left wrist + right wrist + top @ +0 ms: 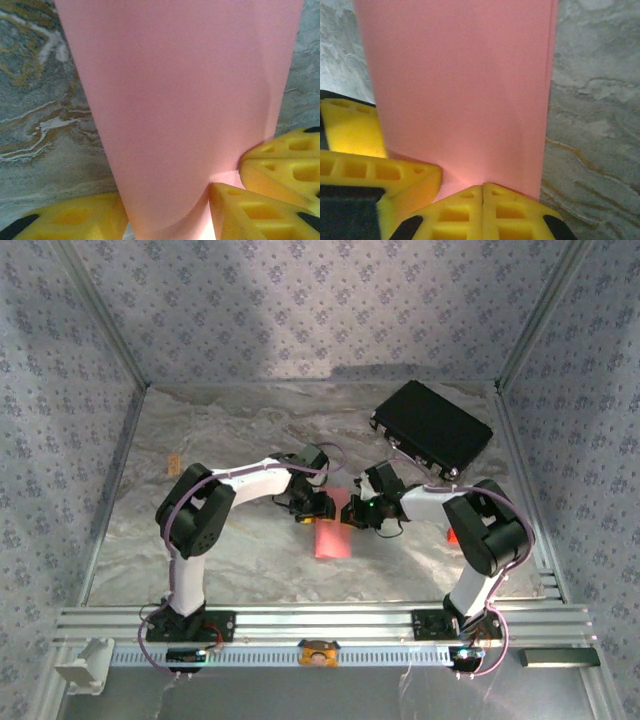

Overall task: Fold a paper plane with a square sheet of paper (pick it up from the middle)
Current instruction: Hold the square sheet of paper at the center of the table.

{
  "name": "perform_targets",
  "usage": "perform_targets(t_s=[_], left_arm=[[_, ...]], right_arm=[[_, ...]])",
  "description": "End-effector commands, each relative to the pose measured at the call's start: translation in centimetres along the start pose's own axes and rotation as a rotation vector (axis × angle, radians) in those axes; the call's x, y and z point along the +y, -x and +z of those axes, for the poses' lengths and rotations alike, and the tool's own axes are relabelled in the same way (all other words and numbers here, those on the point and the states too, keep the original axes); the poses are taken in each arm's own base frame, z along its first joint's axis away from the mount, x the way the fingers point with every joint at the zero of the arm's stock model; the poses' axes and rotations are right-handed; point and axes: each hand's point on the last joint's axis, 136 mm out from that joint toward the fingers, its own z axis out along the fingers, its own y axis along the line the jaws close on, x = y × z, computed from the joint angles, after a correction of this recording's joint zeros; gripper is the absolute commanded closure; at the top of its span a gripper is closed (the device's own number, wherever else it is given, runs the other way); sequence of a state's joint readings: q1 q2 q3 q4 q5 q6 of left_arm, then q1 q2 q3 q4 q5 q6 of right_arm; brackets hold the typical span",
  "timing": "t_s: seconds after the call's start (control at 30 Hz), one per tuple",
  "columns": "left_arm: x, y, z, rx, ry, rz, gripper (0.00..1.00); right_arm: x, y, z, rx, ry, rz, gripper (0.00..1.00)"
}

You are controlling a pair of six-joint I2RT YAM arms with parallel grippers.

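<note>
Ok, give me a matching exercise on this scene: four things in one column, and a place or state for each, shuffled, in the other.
1. pink paper
2. black case
3. left end effector
4. right end effector

A. far right of the scene
B. fingers apart, paper between them
C. fingers closed together at the paper's edge
D. centre, between both end effectors

Pairs: 1-D, 2-A, 3-B, 4-C

No legible text or markings.

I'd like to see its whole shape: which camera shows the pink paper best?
The top view: the paper shows nearly whole, a narrow strip. Both wrist views give close-ups cut off by the frame, yellow claw fingers at its end.
</note>
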State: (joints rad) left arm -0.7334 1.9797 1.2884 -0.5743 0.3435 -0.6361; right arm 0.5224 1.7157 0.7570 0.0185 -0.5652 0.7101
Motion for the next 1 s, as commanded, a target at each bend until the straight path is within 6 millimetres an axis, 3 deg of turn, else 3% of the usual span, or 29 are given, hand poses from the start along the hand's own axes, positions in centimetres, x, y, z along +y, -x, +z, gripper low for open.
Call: perform_targets(t_s=[0.0,0.13,0.3,0.43,0.63,0.7,0.8,0.97], left_arm=[[5.2,-1.6,5.4,0.055,0.173,-0.001,0.51],[4.9,-1.5,5.2,0.048,0.164,-0.003,0.51],[3.8,-0.8,3.5,0.005,0.142,-0.005,0.49],[1.5,0.4,0.3,-0.086,0.085,0.001,0.45],[-0.1,2.3,-5.2,-0.253,0.042,-0.007,0.42],[-0.5,2.6,-6.4,-0.291,-0.008,-0.017,0.47],[-3.5,2.8,-7.6,-0.301,-0.201,0.039,0.65],[-6.4,2.7,-7.5,-0.245,-0.383,0.065,0.90]], right_arm=[[-1.2,-0.7,0.2,0.027,-0.060,-0.001,1.00],[-3.9,-2.1,0.3,0.057,-0.132,0.010,1.00],[-5.1,-2.3,-0.1,0.066,-0.177,-0.020,1.00],[-4.8,-1.8,-0.6,0.080,-0.196,-0.087,1.00],[-5.0,-0.8,-1.0,0.072,-0.199,-0.102,1.00],[-4.9,-0.8,-0.9,0.077,-0.192,-0.104,1.00],[-4.8,-0.9,-0.8,0.083,-0.176,-0.097,1.00],[-5.3,-0.9,-0.8,0.078,-0.195,-0.077,1.00]])
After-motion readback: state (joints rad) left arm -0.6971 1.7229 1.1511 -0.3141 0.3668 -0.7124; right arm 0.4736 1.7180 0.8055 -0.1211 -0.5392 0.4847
